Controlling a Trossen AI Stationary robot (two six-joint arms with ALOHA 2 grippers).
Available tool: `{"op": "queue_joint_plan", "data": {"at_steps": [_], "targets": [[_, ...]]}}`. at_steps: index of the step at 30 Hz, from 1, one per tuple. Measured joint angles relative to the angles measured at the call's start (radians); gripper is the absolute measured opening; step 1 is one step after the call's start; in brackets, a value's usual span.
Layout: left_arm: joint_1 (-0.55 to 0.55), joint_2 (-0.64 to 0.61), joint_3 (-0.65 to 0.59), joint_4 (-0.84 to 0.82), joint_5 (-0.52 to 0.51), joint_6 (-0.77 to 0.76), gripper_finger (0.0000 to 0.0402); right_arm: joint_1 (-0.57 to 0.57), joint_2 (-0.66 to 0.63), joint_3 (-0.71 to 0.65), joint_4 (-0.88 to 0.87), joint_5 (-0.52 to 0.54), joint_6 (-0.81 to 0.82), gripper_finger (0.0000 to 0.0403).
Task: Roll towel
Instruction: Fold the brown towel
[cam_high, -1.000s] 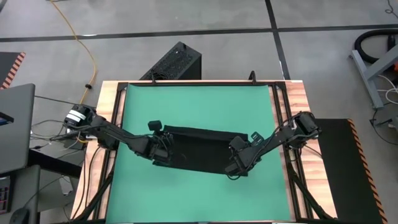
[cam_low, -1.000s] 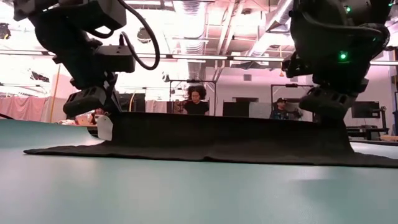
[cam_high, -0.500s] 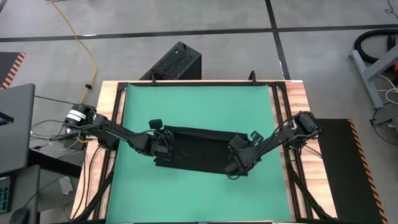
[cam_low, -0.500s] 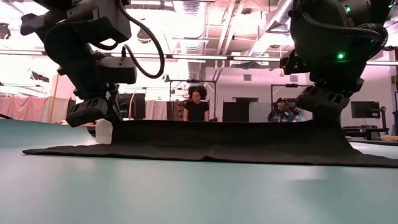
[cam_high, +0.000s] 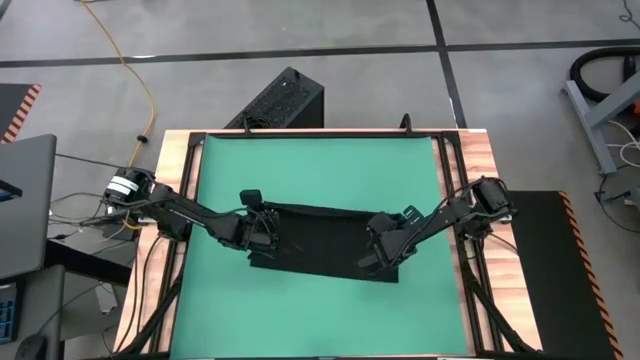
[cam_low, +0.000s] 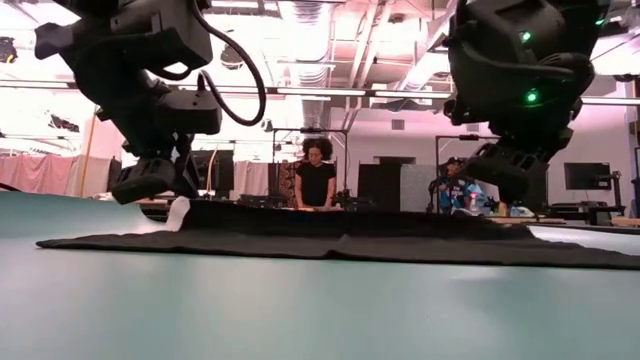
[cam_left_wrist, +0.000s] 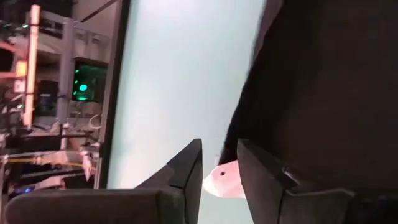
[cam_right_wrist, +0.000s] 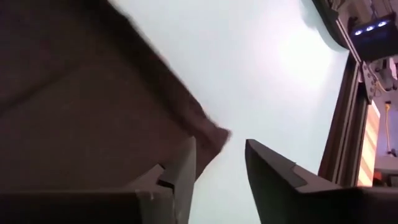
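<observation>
One plain black soft cloth towel (cam_high: 318, 240) lies as a folded flat band across the middle of the green-topped bench (cam_high: 320, 165), its long edges running between the left and right edges, a small white tag (cam_low: 178, 213) at its left end. Two pincers work it, one per end, so the fold lands evenly. The left pincer (cam_high: 262, 238) hangs just above the left end, jaws parted, holding nothing. The right pincer (cam_high: 378, 252) is raised over the right end, likewise released. The fold appears laid; rolling is not yet done.
</observation>
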Motion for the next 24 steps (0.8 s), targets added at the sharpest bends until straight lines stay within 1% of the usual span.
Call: {"op": "queue_joint_plan", "data": {"at_steps": [4, 9, 12, 14, 16, 19, 21, 24], "targets": [[0.014, 0.000, 0.000, 0.004, -0.009, 0.000, 0.0100, -0.017, 0.000, 0.000, -0.003, 0.000, 0.000, 0.0172], [0.044, 0.000, 0.000, 0.008, 0.017, 0.004, 0.0100, -0.036, 0.000, 0.000, -0.004, 0.009, -0.032, 0.0170], [0.033, -0.015, 0.002, 0.011, 0.023, 0.030, 0.0100, -0.011, -0.002, 0.000, -0.003, 0.099, -0.053, 0.0167], [0.012, -0.054, 0.013, 0.023, 0.049, 0.067, 0.0100, 0.029, -0.015, 0.000, 0.000, 0.166, -0.055, 0.0167], [-0.017, -0.116, 0.021, 0.052, 0.106, 0.097, 0.0100, 0.076, -0.042, 0.000, 0.006, 0.223, -0.056, 0.0167], [-0.063, -0.229, 0.021, 0.139, 0.251, 0.150, 0.0100, 0.157, -0.093, 0.001, 0.048, 0.287, -0.099, 0.0167], [-0.089, -0.310, 0.005, 0.269, 0.344, 0.169, 0.0100, 0.211, -0.128, 0.001, 0.103, 0.302, -0.159, 0.0167], [-0.117, -0.385, -0.057, 0.543, 0.461, 0.200, 0.0100, 0.282, -0.169, 0.001, 0.200, 0.300, -0.266, 0.0167]]}}
